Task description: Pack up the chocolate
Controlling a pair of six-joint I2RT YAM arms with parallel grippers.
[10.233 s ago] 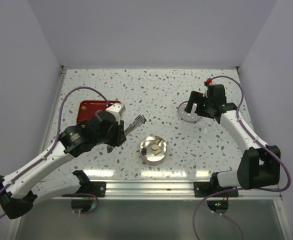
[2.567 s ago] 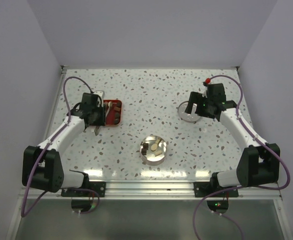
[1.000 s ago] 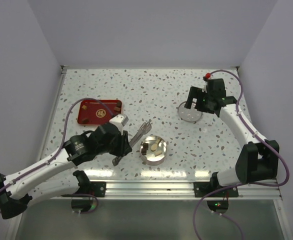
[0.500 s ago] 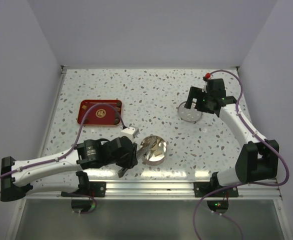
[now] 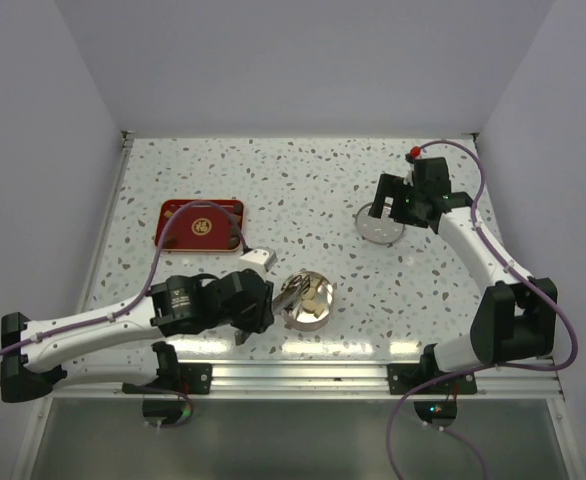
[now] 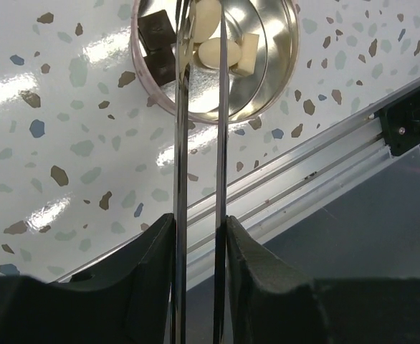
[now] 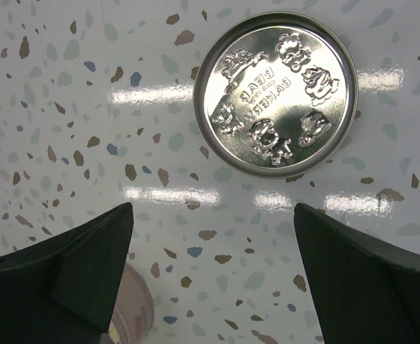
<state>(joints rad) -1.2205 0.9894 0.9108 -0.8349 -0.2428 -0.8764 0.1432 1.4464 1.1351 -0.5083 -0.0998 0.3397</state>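
Note:
The round tin [image 5: 313, 303] stands near the table's front edge. In the left wrist view the tin [image 6: 278, 68] holds chocolate: dark squares [image 6: 158, 32], cream-white rounds [image 6: 213, 51] and a cream square [image 6: 246, 56]. My left gripper [image 5: 261, 302] is shut on the long metal tweezers [image 6: 182, 143], whose tips reach over the tin's left side. I cannot tell if the tips hold a piece. My right gripper [image 7: 211, 209] is open and empty, just in front of the tin's embossed lid [image 7: 276, 104], which also shows in the top view [image 5: 377, 230].
The red rectangular tray [image 5: 201, 225] lies at the back left, with a purple cable crossing it. The pale pink round tin also shows at the bottom of the right wrist view. The metal rail [image 6: 317, 172] runs along the table's front edge.
My left arm has swung from the red tray to the front and brought the tweezers' tips over the tin. The right arm has stayed above the lid.

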